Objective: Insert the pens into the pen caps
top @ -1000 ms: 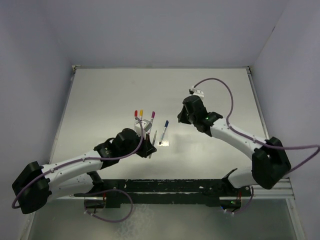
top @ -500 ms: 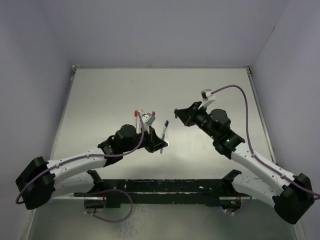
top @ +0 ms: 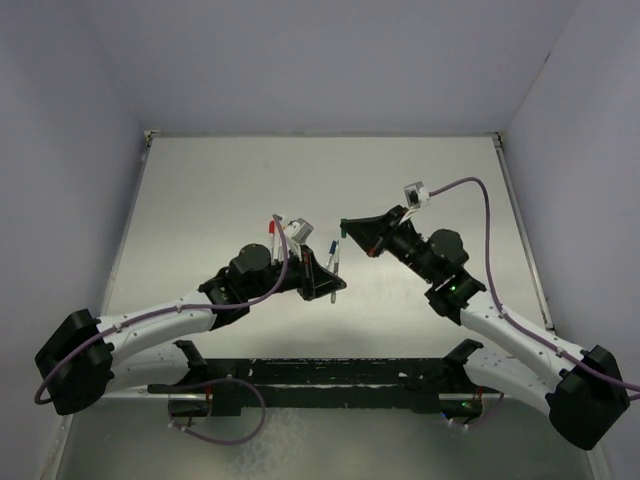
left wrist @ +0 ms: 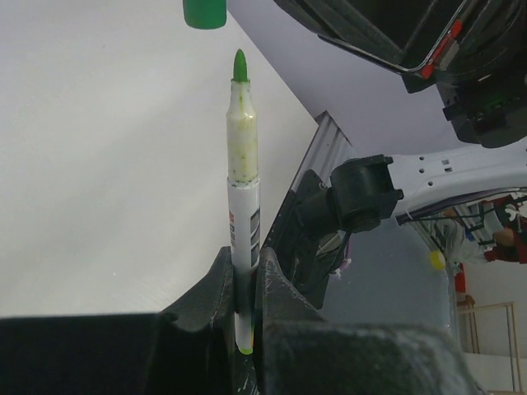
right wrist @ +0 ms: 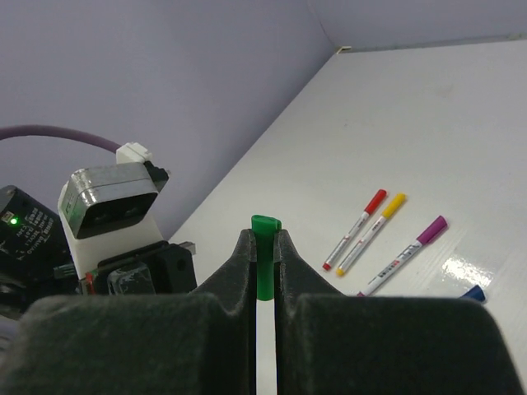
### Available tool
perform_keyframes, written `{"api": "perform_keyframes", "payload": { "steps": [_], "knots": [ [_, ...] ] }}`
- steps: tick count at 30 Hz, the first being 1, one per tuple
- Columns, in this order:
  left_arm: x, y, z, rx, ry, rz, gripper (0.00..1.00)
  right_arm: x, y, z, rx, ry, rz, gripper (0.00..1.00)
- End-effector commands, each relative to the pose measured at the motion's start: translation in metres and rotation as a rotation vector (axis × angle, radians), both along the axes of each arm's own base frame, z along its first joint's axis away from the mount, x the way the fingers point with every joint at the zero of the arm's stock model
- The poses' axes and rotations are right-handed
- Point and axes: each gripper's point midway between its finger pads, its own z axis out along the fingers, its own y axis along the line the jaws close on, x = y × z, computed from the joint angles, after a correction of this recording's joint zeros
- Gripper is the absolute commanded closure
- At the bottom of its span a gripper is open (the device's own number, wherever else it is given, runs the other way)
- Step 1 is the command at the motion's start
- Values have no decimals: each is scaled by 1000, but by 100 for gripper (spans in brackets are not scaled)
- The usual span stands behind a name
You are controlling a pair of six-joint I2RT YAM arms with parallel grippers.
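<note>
My left gripper [left wrist: 244, 280] is shut on a pale pen [left wrist: 244, 206] with a bare green tip, held upright in the left wrist view. The green cap [left wrist: 204, 12] hangs just beyond that tip, slightly to its left and apart from it. My right gripper [right wrist: 263, 247] is shut on this green cap [right wrist: 264, 267]. In the top view the left gripper [top: 335, 285] and right gripper [top: 347, 225] face each other above the table's middle. Pens with a red cap [right wrist: 356, 218], a yellow cap [right wrist: 372, 222] and a purple cap [right wrist: 403, 255] lie on the table.
A blue-capped pen [top: 333, 246] lies between the grippers; its cap shows at the right wrist view's edge [right wrist: 473, 292]. The left arm's wrist camera [right wrist: 107, 202] sits close to the right gripper. The white table [top: 200, 190] has walls on three sides.
The left gripper lifted and moved right with the pen. The right arm rose and turned its gripper left, bringing the green cap close to the pen tip.
</note>
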Motion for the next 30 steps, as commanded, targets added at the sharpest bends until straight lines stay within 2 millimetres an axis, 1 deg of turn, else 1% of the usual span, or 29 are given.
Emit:
{"api": "perform_keyframes", "payload": {
  "steps": [1,8,13,22,30],
  "knots": [
    [-1,-10,36,-104,-45,-34,100,-13,1,39,122,-100,45,100],
    [-1,-10,32,-96,-39,-35,100,-14,-3,43,161,-96,31,100],
    [0,-10,31,-95,-42,-29,100,-17,-2,43,186,-88,47,100],
    [0,-10,31,-93,-44,-31,100,-18,4,36,188,-74,61,100],
    [0,-10,31,-92,-43,-29,100,-19,11,33,183,-71,74,100]
  ]
}}
